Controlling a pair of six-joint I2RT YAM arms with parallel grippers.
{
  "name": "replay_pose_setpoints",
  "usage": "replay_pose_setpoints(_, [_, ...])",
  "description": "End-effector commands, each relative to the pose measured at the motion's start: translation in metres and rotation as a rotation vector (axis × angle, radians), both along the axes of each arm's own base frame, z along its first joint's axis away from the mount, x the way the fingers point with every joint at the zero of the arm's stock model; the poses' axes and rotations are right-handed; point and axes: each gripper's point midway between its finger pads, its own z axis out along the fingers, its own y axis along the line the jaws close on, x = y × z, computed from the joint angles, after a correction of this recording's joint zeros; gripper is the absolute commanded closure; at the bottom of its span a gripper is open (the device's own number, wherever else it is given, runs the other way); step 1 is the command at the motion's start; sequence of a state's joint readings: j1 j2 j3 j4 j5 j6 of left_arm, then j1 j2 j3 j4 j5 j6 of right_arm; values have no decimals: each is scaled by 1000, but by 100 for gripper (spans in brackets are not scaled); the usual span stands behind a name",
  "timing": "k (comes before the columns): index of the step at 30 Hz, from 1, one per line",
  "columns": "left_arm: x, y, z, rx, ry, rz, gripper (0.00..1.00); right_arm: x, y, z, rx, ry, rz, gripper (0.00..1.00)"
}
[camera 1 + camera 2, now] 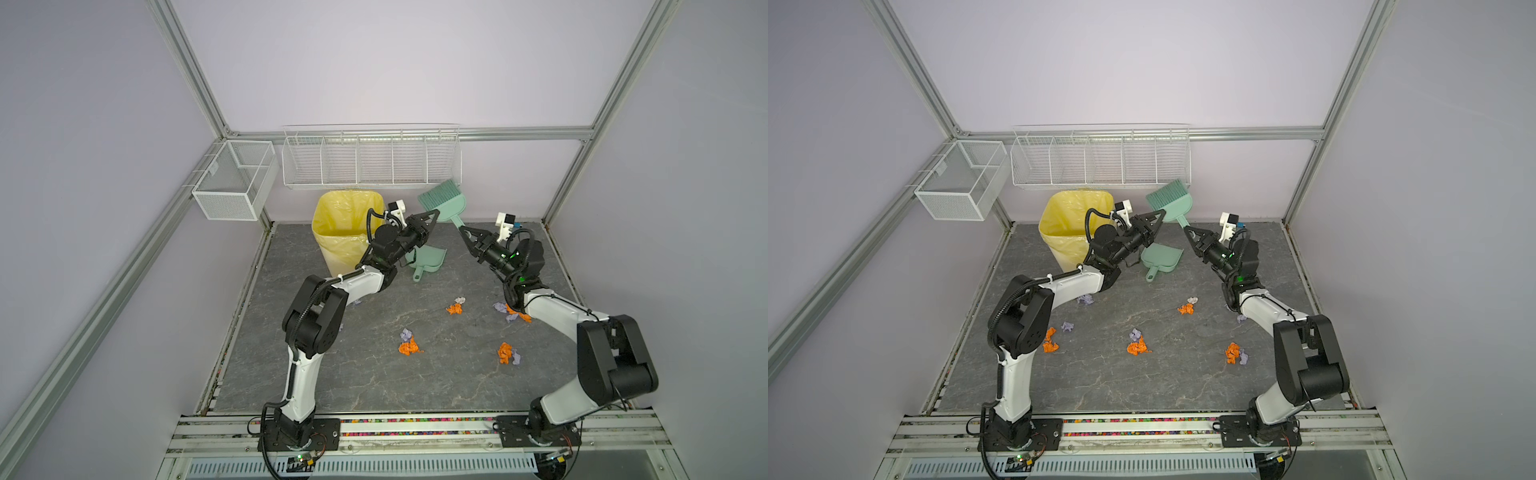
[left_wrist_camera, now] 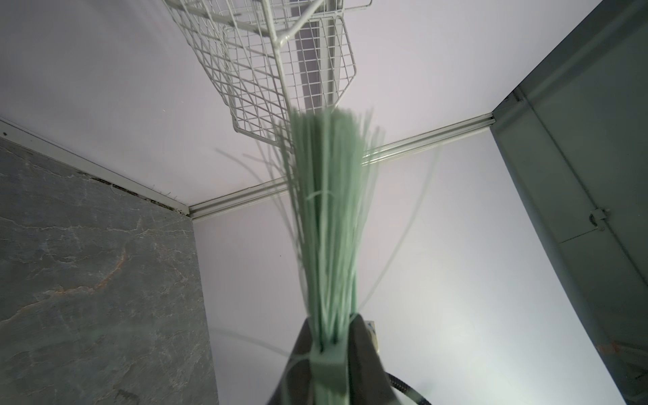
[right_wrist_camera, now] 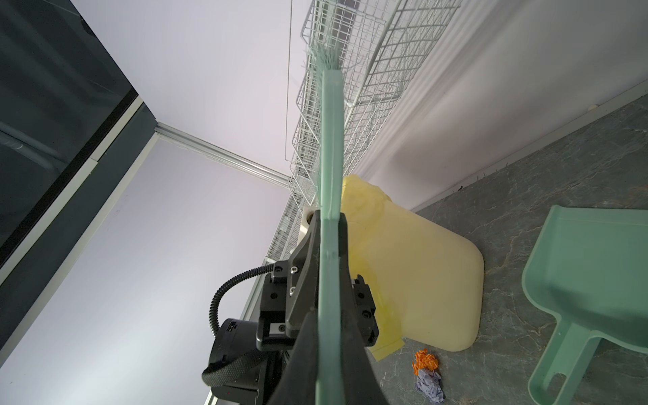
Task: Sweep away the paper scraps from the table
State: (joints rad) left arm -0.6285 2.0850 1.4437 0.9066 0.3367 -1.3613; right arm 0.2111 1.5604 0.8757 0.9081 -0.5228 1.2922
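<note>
Brush (image 1: pixel 442 199) hangs in mid-air at the back of the worktop (image 1: pixel 374 374), bristles angled up toward the wall, both arms on it. Right pincer (image 1: pixel 462 229) is clamped tight on the thin handle end. Left pincer (image 1: pixel 434 213) flanks the head base, jaws close on either side in the left wrist view; pinching or just off it, cannot tell. Main risk: two arms on one stiff tool, so any mismatch in pull likely twists the brush or pops it loose onto the dustpan (image 1: pixel 430 259) lying near below. Second risk: the right grip sits far out on the handle, a long lever, so the brush may swivel in the jaws once pressed down. Third: bristle tips sit right by the lower edge of the wire basket (image 1: pixel 370 162), and a swing back could snag the mesh. Paper scraps (image 1: pixel 409 345) lie unswept on the worktop, scattered over the middle and near side, well apart from the brush. Orange wad (image 1: pixel 1050 340) lies by the left elbow, mixed cluster (image 1: pixel 513 311) under the right forearm; arm links could knock or hide them. Yellow-lined bin (image 1: pixel 345 224) stands back left, just beside the dustpan, partly behind the left arm.
</note>
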Motion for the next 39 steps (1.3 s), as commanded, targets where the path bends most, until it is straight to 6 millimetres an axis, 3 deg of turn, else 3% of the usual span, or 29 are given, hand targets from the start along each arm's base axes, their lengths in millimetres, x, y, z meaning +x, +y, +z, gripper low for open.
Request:
replay_pose_setpoints(1, [-13, 2, 10, 31, -43, -4, 76, -11, 2, 27, -9, -56, 23, 93])
replay_pose_setpoints(6, [-21, 8, 5, 80, -47, 7, 60, -8, -20, 30, -73, -50, -28, 93])
replay_pose_setpoints(13, [-36, 14, -3, 184, -61, 9, 35, -16, -37, 13, -218, 38, -80, 93])
replay_pose_setpoints(18, [-51, 15, -11, 326, -87, 0, 24, -29, -51, 5, -349, 77, -120, 93])
replay_pose_setpoints(21, [-62, 17, -16, 421, -99, -23, 3, -38, -59, 2, -422, 76, -130, 93])
replay_pose_setpoints(22, [-65, 17, -20, 465, -99, -27, 1, -41, -63, 1, -443, 81, -134, 93])
replay_pose_setpoints(28, [-87, 20, -45, 743, -131, -47, 1, -55, -73, -5, -553, 92, -125, 93])
replay_pose_setpoints(33, [-92, 32, -78, 902, -84, -56, 1, -63, -94, -3, -677, 87, -173, 93])
replay_pose_setpoints(39, [-98, 48, -95, 1083, -74, -86, 1, -74, -104, -1, -760, 86, -176, 93])
